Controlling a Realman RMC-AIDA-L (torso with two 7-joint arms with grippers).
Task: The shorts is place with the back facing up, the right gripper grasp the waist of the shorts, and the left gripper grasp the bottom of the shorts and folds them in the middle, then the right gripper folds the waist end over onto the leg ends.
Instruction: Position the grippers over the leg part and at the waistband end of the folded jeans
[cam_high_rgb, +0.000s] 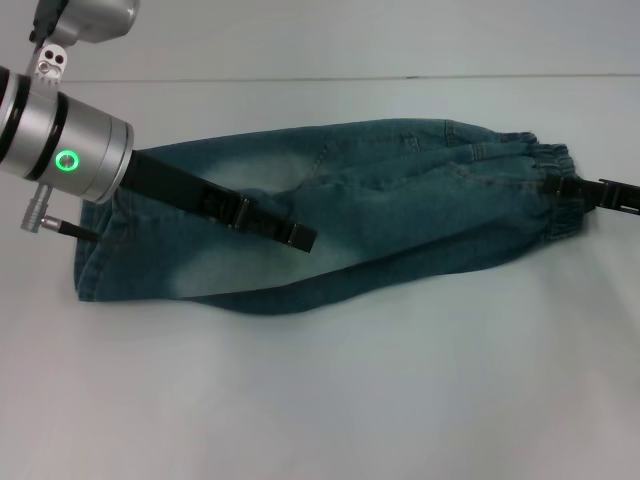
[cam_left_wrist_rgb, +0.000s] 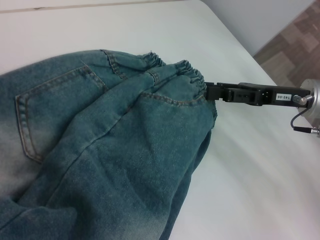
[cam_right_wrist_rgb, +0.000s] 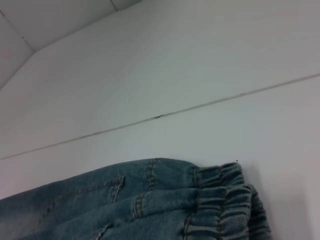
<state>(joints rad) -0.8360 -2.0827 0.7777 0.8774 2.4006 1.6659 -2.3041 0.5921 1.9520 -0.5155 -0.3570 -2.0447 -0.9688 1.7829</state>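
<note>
The blue denim shorts (cam_high_rgb: 400, 220) lie folded in half lengthwise across the table, one back pocket (cam_left_wrist_rgb: 55, 100) facing up. The puckered elastic waist (cam_high_rgb: 545, 175) is at the right, and the leg ends (cam_high_rgb: 90, 260) lie flat at the left. My right gripper (cam_high_rgb: 562, 187) comes in from the right edge and is open at the waist; the left wrist view shows this white-labelled gripper (cam_left_wrist_rgb: 212, 93) at the waist (cam_left_wrist_rgb: 185, 75). My left gripper (cam_high_rgb: 300, 237), on its silver wrist with the green ring light, reaches over the pale middle of the shorts. In the right wrist view the gathered waist (cam_right_wrist_rgb: 225, 200) and part of the shorts' body appear, with the white table.
The white table (cam_high_rgb: 400, 400) stretches bare in front of the shorts. Its back edge (cam_high_rgb: 300, 78) runs behind them. In the left wrist view the table's side edge drops to a wooden floor (cam_left_wrist_rgb: 300, 30) beyond my right arm.
</note>
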